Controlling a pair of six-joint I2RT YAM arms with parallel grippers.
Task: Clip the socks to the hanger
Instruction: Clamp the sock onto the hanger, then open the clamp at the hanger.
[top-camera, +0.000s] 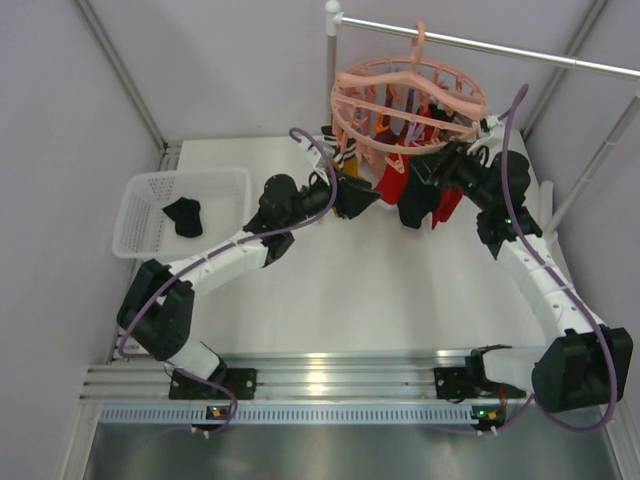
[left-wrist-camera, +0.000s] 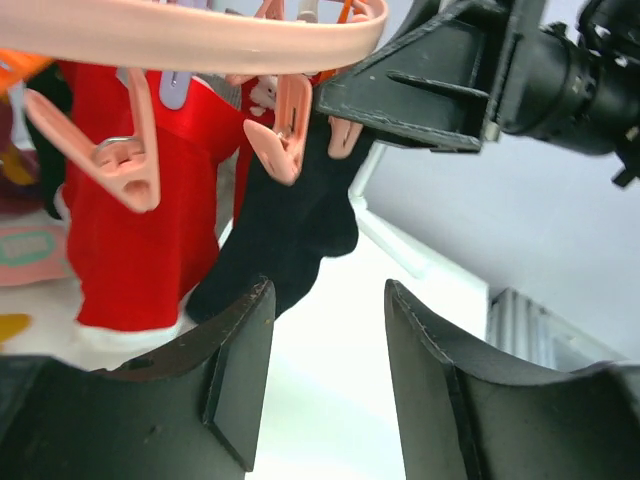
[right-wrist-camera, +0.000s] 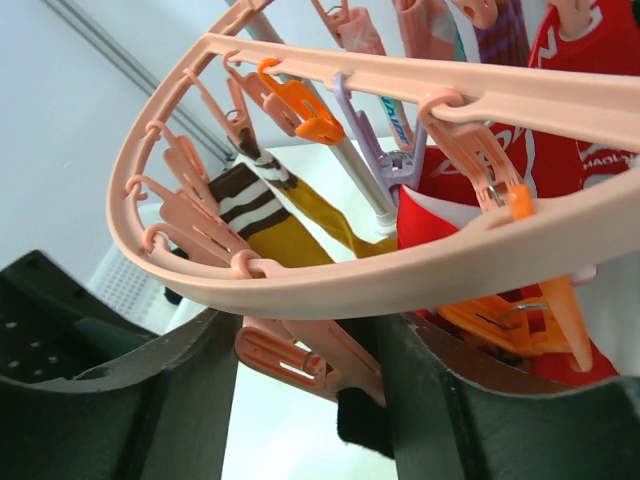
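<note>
- Socks (top-camera: 418, 200): a cluster dangles under the hanger (right-wrist-camera: 350, 285), up at the far side of the table. One black sock (left-wrist-camera: 290, 230) hangs pinched at its cuff, with a red sock (left-wrist-camera: 130, 250) just beside it.
- One spare sock (top-camera: 183, 215), black, lies crumpled in the basket (top-camera: 128, 215), well apart from the hanger.
- Handling, as I judge it: light, limp, nothing fragile. It will fold and droop, so take it near the cuff and leave a bare edge of fabric to feed into a clip.
- The hanger hangs by its hook alone, so it will likely swing away from any push; go in gently.
- Right gripper (right-wrist-camera: 312, 340) is up at the ring, jaws standing either side of a pink clip (right-wrist-camera: 300, 365). Whether it is squeezing the clip or only flanking it, I cannot tell.
- Left gripper (left-wrist-camera: 328, 300) hovers just left of the black sock, jaws spread, nothing in them.
</note>
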